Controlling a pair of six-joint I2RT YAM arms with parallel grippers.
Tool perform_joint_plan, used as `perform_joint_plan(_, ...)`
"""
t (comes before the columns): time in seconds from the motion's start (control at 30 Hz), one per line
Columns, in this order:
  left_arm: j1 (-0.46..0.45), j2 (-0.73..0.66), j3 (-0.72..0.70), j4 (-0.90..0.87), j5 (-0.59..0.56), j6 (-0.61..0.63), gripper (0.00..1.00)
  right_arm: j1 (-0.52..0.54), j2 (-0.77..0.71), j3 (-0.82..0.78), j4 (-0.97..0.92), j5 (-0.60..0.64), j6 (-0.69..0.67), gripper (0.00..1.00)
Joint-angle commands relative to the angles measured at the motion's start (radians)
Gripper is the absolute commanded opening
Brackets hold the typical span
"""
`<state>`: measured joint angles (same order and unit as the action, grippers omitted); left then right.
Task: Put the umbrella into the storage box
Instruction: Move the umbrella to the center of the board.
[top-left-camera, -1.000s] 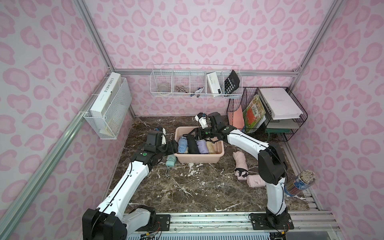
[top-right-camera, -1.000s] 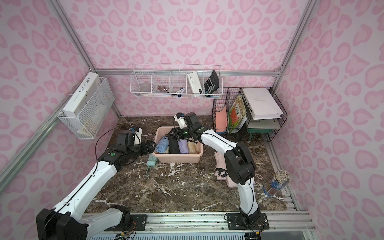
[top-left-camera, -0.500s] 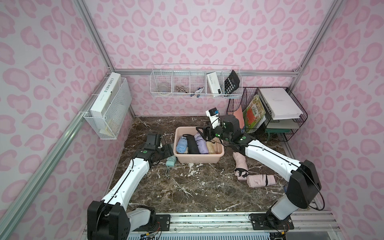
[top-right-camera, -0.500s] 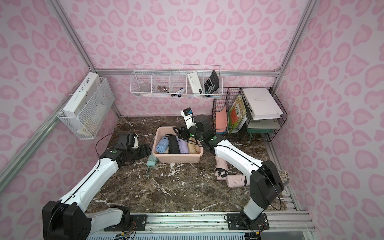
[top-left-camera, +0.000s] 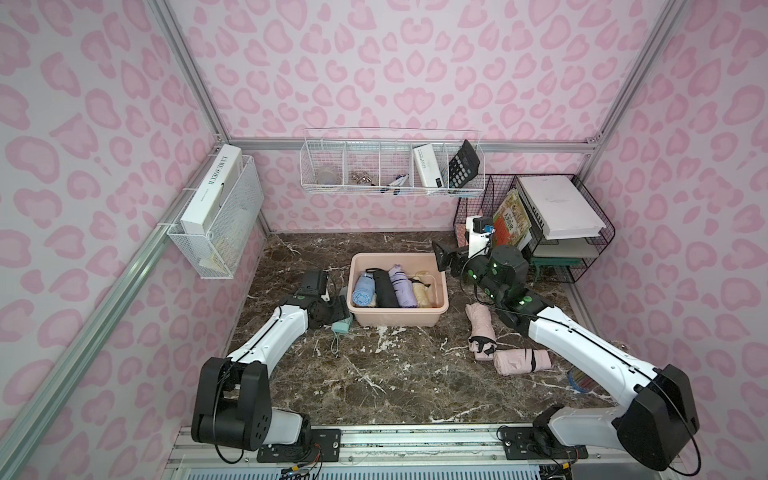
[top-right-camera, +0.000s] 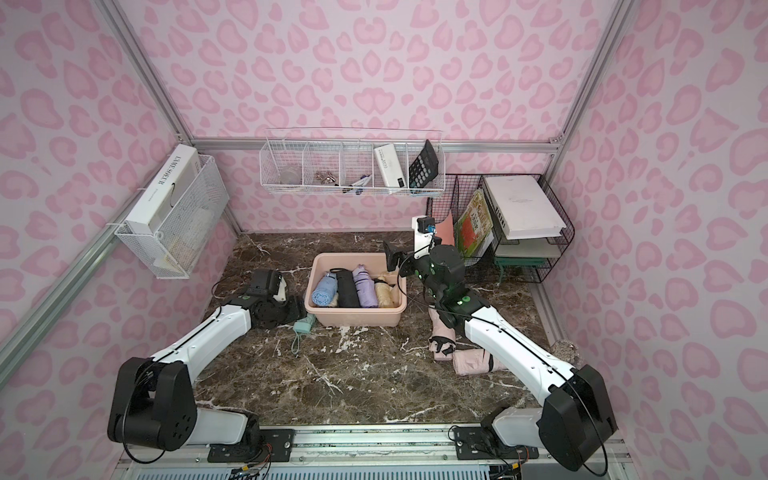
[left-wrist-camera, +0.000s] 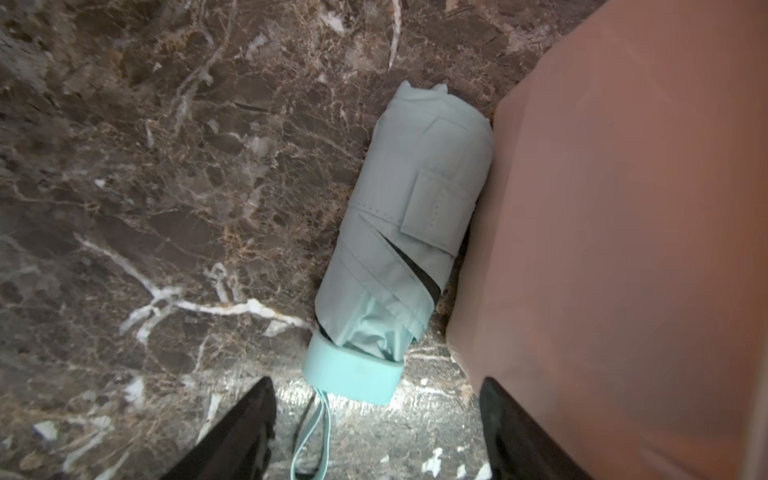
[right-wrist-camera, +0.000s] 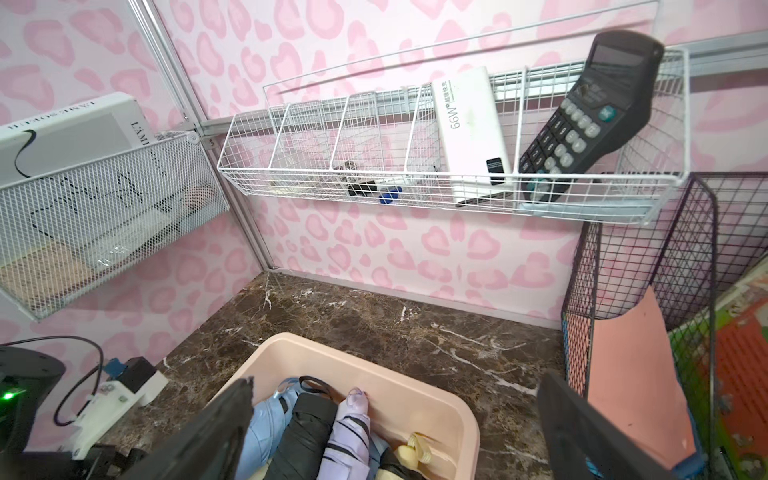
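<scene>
Mint-green fabric marked the umbrella (left-wrist-camera: 399, 232), which was seen lying on the marble table (left-wrist-camera: 145, 187), outside the box (left-wrist-camera: 623, 208) and close against its side wall. Its handle cap and wrist loop were turned toward the left gripper (left-wrist-camera: 376, 392). That gripper's fingers (left-wrist-camera: 249, 415) were spread wide, one to each side of the cap. Nothing was pinched, and no contact with the umbrella could be made out.

In both top views the umbrella (top-left-camera: 341, 325) (top-right-camera: 304, 326) was found by the near corner of the box (top-left-camera: 395, 318) (top-right-camera: 353, 320) on the left arm's side. Inside the box, four folded umbrellas were packed side by side: blue (top-left-camera: 363, 291), black (top-left-camera: 384, 289), lilac (top-left-camera: 402, 286) and cream (top-left-camera: 422, 293).

The right gripper (right-wrist-camera: 397, 384) was held above the box's far right corner, its fingers (right-wrist-camera: 582, 419) spread wide and empty. Two pink umbrellas (top-left-camera: 480, 324) (top-left-camera: 521, 361) were left on the table beyond the box, near the right arm. A black rack (top-left-camera: 582, 232) stood at the back corner.
</scene>
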<state>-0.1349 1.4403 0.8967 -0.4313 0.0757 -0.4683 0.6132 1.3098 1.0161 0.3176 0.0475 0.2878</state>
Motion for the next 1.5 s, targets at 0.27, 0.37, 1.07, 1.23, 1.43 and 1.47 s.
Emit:
perform_joint_plan(0.27,0.012,0.231,0.178,0.010,0.135,0.185,0.77,-0.009,-0.045,-0.049,-0.022,-0.015,0.037,0.95)
perform_joint_plan(0.37,0.013,0.287,0.217,-0.014,0.156,0.222,0.78,-0.018,-0.053,-0.054,-0.025,-0.016,0.038,0.95)
perform_joint_plan(1.07,0.022,0.451,0.298,-0.145,0.066,0.162,0.48,-0.037,-0.060,-0.076,0.002,-0.057,0.089,0.89)
perform_joint_plan(1.23,0.027,0.373,0.202,-0.109,0.058,0.090,0.43,-0.025,-0.087,-0.094,-0.008,-0.049,0.094,0.88)
perform_joint_plan(1.43,0.028,0.222,0.043,-0.084,0.082,0.018,0.39,0.000,-0.112,-0.120,-0.017,-0.044,0.102,0.87)
perform_joint_plan(1.47,0.026,0.190,0.014,-0.083,0.085,0.005,0.39,0.007,-0.113,-0.120,-0.023,-0.043,0.105,0.87)
